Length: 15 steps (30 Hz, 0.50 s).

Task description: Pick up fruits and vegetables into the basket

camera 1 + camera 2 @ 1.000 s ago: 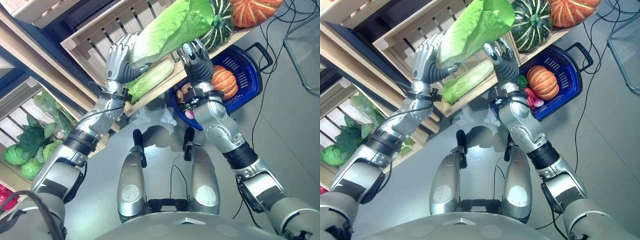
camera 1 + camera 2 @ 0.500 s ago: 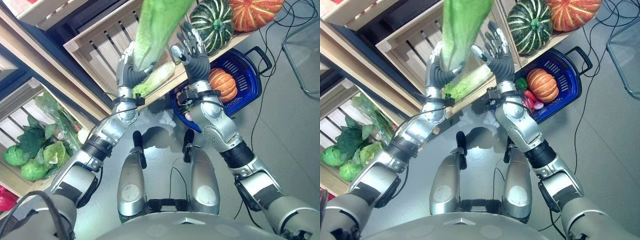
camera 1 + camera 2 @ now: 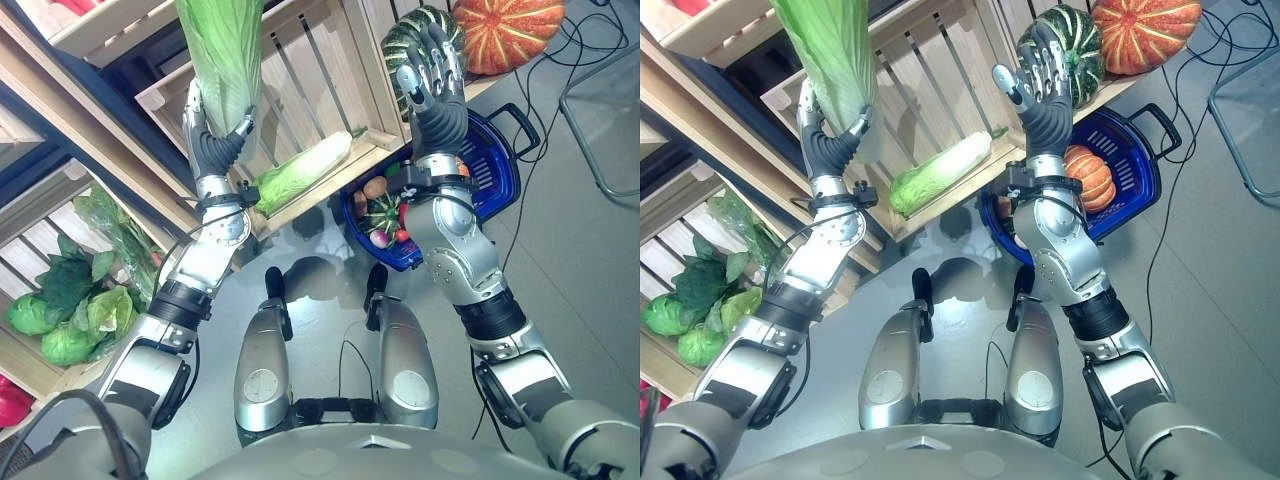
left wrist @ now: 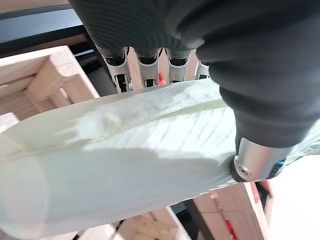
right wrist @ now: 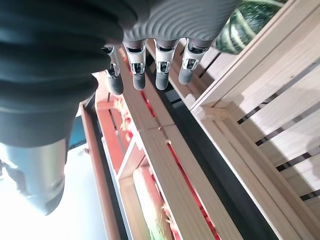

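raising a cabbage (image 3: 222,45) upright, the left hand (image 3: 212,140) grips its base; right hand (image 3: 432,85) lifted, fingers spread.

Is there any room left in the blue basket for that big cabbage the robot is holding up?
The basket's handle end looks bare. Its near end is crowded: small vegetables and an orange pumpkin. The left hand grips the cabbage above the crate; the right hand is open.

cabbages: several (image 3: 222,50) (image 3: 303,172); pumpkins: 3 (image 3: 497,33) (image 3: 1092,176) (image 3: 402,45); basket: 1 (image 3: 500,160); hands: 2 (image 3: 212,140) (image 3: 432,85)
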Motion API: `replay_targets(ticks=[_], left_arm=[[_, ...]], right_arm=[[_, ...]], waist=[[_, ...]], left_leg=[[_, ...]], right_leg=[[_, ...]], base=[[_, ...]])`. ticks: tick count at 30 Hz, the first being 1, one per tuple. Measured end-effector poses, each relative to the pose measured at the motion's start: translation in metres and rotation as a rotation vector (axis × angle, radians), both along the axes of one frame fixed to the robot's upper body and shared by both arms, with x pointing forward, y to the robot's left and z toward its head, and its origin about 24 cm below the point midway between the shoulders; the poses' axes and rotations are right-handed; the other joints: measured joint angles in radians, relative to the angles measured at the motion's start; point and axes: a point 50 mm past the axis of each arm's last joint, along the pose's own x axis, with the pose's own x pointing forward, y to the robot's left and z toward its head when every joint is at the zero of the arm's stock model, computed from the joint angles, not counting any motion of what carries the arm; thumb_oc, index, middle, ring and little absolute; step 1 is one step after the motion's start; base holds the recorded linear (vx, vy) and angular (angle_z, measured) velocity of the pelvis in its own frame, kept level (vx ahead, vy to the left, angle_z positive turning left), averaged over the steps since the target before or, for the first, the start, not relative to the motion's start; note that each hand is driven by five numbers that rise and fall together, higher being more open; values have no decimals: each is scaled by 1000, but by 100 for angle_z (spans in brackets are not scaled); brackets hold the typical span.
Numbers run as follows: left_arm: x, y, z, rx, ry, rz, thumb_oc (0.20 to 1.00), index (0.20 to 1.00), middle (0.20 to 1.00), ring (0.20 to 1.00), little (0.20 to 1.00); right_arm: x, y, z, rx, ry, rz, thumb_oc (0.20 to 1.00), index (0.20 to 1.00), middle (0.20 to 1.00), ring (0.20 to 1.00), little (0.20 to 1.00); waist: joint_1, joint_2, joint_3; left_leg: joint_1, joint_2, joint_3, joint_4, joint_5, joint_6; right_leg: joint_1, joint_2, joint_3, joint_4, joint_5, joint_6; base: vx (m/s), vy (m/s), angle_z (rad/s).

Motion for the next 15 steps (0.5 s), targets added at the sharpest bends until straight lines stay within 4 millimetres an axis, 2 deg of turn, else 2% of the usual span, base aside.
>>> replay_targets(ticks=[4, 8, 15], left_arm=[[-1, -2, 2, 64, -22, 5, 200, 200, 200, 200, 200], [0, -5, 5, 142, -33, -3, 200, 200, 200, 200, 200], [4, -15, 9, 310, -6, -68, 200, 200, 200, 200, 200]], right_arm=[[1, 4, -2, 44, 27, 71, 1000, 1000, 1000, 1000, 1000], [0, 13, -1, 9, 7, 175, 1000, 1000, 1000, 1000, 1000], [-6, 44, 5, -124, -48, 389, 1000, 1000, 1000, 1000, 1000]], waist=[[1, 0, 0], [2, 0, 0], [5, 0, 0]], left_leg=[[0, 0, -1, 0, 0, 0], [-1, 0, -2, 0, 0, 0], [-3, 0, -5, 1, 0, 0]], right_leg=[[1, 0, -2, 0, 0, 0], [1, -1, -5, 0, 0, 0], [1, -2, -8, 0, 0, 0]], base=[[0, 0, 0], [0, 0, 0], [0, 0, 0]])
